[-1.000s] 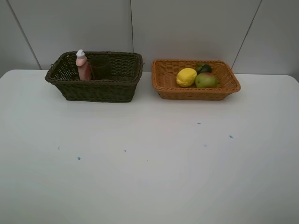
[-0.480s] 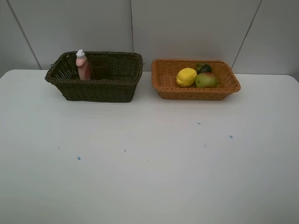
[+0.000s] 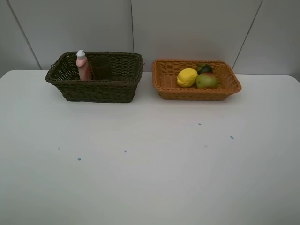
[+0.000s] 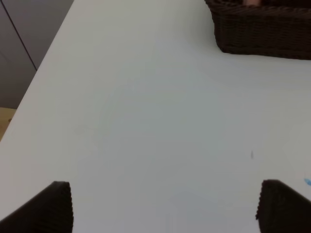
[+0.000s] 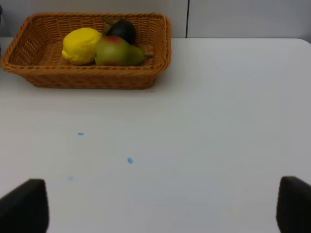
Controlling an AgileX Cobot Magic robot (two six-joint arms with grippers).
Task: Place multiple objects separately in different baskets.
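Your left claw [image 4: 165, 206]: wide, empty | your right claw [image 5: 163, 206]: wide, empty | dark basket [image 3: 96, 89] and orange basket [image 3: 197, 92]: well ahead on counter [image 3: 150, 159], both filled.

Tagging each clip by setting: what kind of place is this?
Probably a lab or test bench: a bare white table against plain grey wall panels, with only two wicker baskets of props.

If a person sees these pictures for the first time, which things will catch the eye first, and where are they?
The two baskets at the far edge of the white table stand out: the dark olive-brown basket on the left and the orange basket on the right. The pink bottle stands upright in the dark one, while the bright yellow lemon lies beside the pear in the orange one.
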